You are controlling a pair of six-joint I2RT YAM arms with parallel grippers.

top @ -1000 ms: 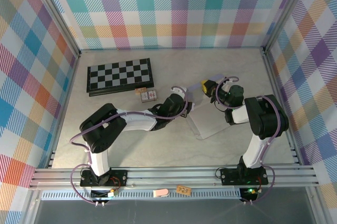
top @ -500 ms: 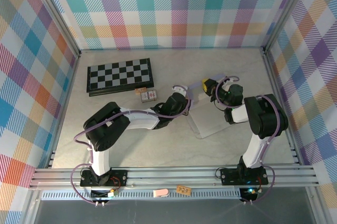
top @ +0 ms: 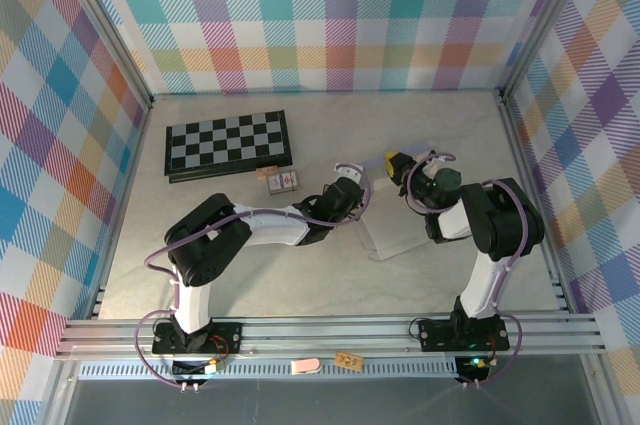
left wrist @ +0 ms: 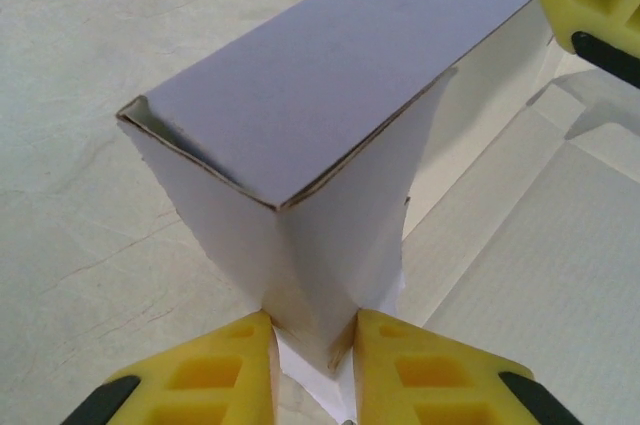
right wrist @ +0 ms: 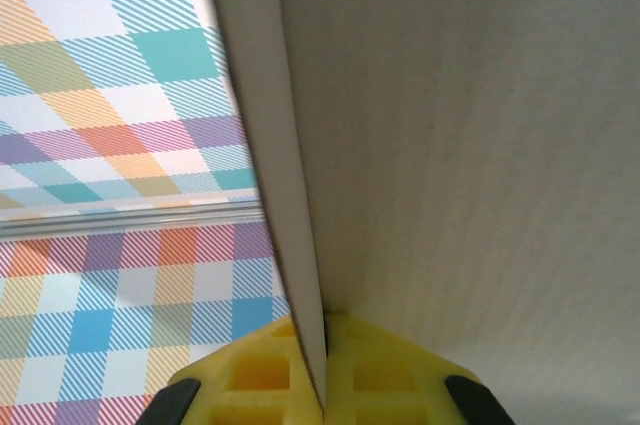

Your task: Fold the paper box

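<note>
you had the left gripper (left wrist: 315,345) pinching one end of the paper box (left wrist: 300,75) wall; its long axis ran straight to the right gripper (right wrist: 300,370), clamped partway along it.

Plaid walls (top: 330,15), seemingly marbled tabletop (top: 420,125)

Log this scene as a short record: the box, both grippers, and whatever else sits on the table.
surface: pale marbled table
item: thin lavender-purple card paper box, cream-white reverse, partly folded, one wall raised
left gripper: shut on a folded cream corner of the paper box
right gripper: shut on the edge of a raised panel of the paper box
other items: black-and-white checkerboard; small patterned card pack by its near right corner
</note>
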